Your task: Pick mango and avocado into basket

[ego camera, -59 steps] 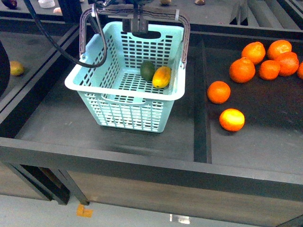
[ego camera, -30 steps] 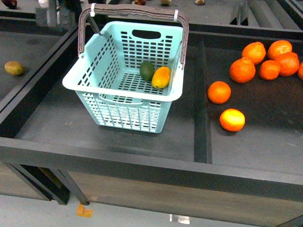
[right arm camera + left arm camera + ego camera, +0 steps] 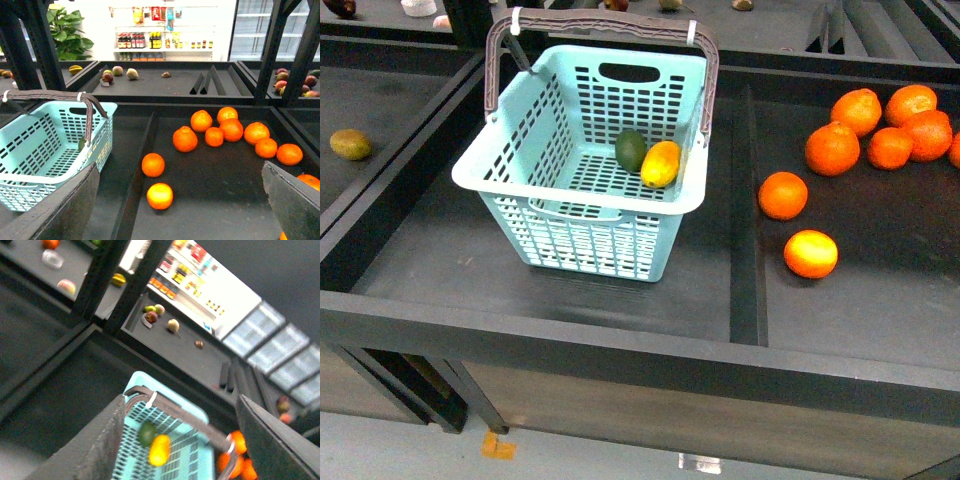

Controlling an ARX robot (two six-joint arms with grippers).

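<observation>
The mango (image 3: 661, 164) lies on the floor of the basket (image 3: 520, 186), touching the avocado (image 3: 631, 150) beside it; both sit toward the basket's far right corner in the front view; the basket's two handles (image 3: 605, 22) stand upright and meet above it, tied with white zip ties; the basket rests in the middle compartment of the dark shelf (image 3: 620, 345).

From the left wrist camera the left gripper (image 3: 186, 440) has its two dark fingers (image 3: 102, 450) spread wide apart with nothing held; the basket (image 3: 185, 460), avocado (image 3: 146, 434) and mango (image 3: 159, 450) show between those fingers, well below them, blurred.

The right gripper (image 3: 182, 210) also has its fingers (image 3: 65, 210) wide apart and empty; between them lie the oranges (image 3: 185, 139) in the next compartment, and the basket (image 3: 45, 150) shows just above that finger in the picture, apart from it.

A small brownish fruit (image 3: 350, 144) lies in the left compartment, well apart from the basket.
</observation>
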